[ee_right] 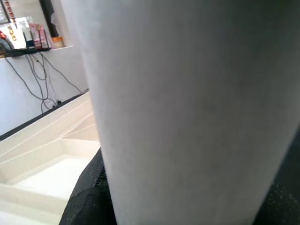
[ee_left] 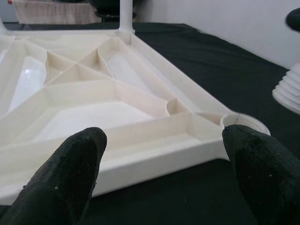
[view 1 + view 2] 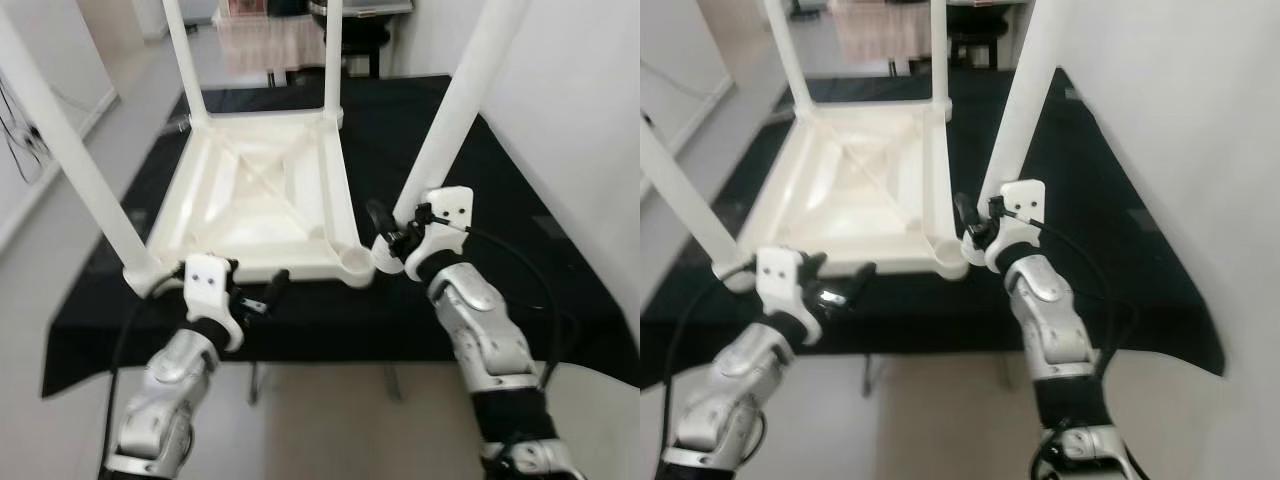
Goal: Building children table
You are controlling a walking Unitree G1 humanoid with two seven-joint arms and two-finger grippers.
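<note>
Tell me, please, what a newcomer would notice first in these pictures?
An upside-down white table top lies on a black-covered table, three legs already standing up from its corners. The right tool grips the fourth leg beside the empty near-right socket, while the left tool hovers open at the near edge.

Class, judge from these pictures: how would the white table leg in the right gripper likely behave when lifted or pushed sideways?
The table leg looks like stiff, smooth plastic, so probably light and somewhat slippery. It is long and held low by the right gripper, so it may lever or tip easily.
</note>
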